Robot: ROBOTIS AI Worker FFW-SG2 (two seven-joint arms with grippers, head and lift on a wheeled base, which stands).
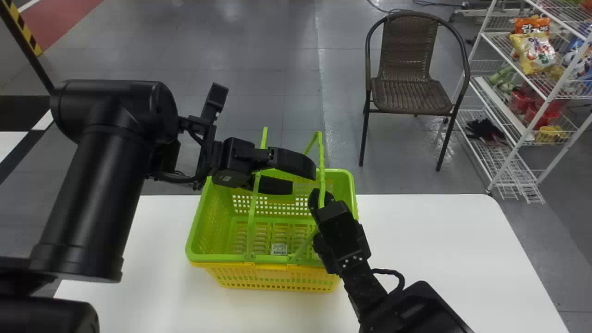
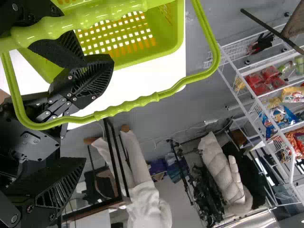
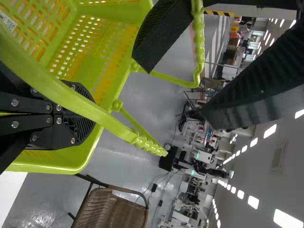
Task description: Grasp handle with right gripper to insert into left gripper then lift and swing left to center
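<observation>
The green basket (image 1: pixel 197 231) sits on the white table (image 1: pixel 430 259), both handles raised. The left claw (image 1: pixel 304 181) gapes wide over it. The right claw (image 1: pixel 321 200) looks closed at the right handle (image 1: pixel 322 162); whether it pinches it, I can't tell.

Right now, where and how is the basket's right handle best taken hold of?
Probably by the ridged middle of the right handle, with the right tool coming from the robot's right. The handle stands raised, its bar running away from the robot, so closing sideways across it looks surest.
</observation>
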